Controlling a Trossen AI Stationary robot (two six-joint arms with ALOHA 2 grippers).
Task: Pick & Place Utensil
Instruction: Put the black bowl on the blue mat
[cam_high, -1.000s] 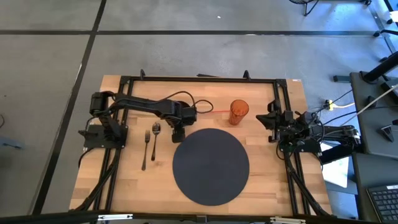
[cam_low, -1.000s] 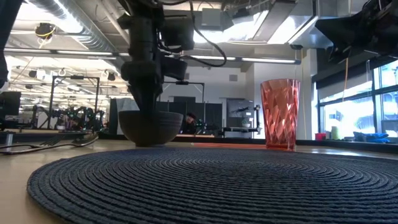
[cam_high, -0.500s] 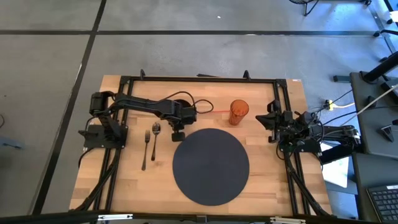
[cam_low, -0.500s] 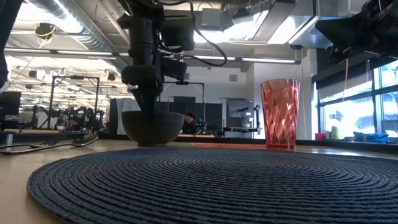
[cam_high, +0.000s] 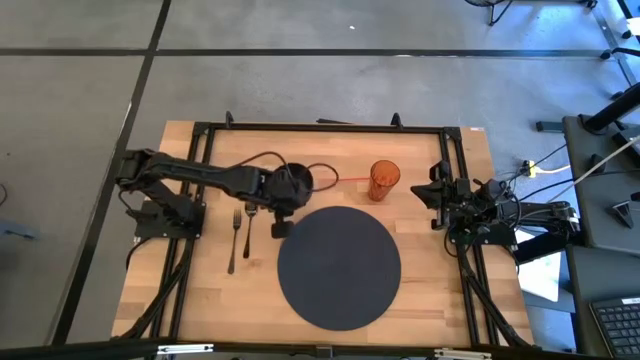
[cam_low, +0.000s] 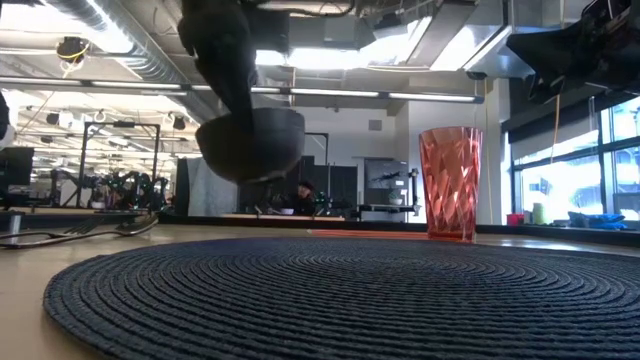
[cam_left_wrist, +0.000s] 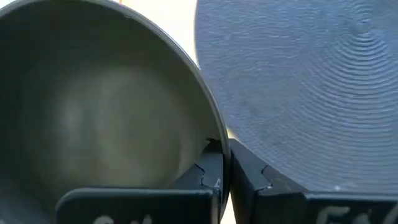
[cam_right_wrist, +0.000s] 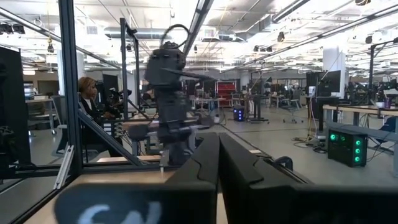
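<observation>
A dark round bowl (cam_high: 293, 181) (cam_low: 250, 145) hangs tilted above the table, just beyond the far left rim of the round dark woven placemat (cam_high: 340, 267). My left gripper (cam_left_wrist: 221, 152) is shut on the bowl. A fork (cam_high: 233, 242) and a spoon (cam_high: 248, 228) lie flat on the wood, left of the placemat. An orange ribbed cup (cam_high: 384, 180) (cam_low: 450, 183) stands upright beyond the placemat. My right gripper (cam_right_wrist: 217, 163) waits shut at the table's right edge, touching nothing. My left gripper pinches the bowl's rim (cam_left_wrist: 210, 138), one finger (cam_left_wrist: 208, 171) inside the bowl and the other (cam_left_wrist: 249, 174) outside its wall. The bowl is lifted clear of the table and hangs tilted, as the low view shows.
A black metal frame (cam_high: 320, 127) runs along the table's far edge and down both sides. A red straw (cam_high: 345, 178) lies on the wood between bowl and cup. Bare wood shows to the right of the placemat and along the near edge.
My left gripper has taken hold of the bowl, which stood on the table, and has raised it clear of the wood. The bowl has tipped out of level. The arm has drawn back a little toward the table's left edge.
</observation>
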